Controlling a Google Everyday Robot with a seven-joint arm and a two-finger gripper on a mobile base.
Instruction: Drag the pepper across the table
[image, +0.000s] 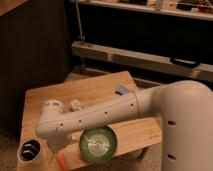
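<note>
- The gripper (55, 151) hangs at the lower left of the frame, under the bent wrist of the white arm (100, 115), pointing down at the near edge of the table (55, 92).
- Its jaws stand spread wide. They have hold of nothing that can be seen, and the wrist hides most of them.
- The pepper (62, 160), small, slim and orange-red, lies on the table at the bottom left of the frame, just below and right of the gripper. Whether the gripper touches it cannot be told.
- A round green bowl (111, 145) sits on the table just right of the pepper, near the bottom middle of the frame. It is much bigger than the pepper, and the arm crosses just above it.
- A black and white cup (30, 150) stands at the far lower left, by the table's corner, left of the gripper.
- A small white thing (76, 105) lies on the table top just above the arm, near the wrist.
- A small blue thing (121, 90) lies farther right, near the table's far right corner, also above the arm.
- The arm runs from the robot's white body (187, 125) at the right edge, across the table, to the lower left.
- Behind the table, in the upper half of the frame, a long pale shelf (140, 55) runs across against a dark background.
</note>
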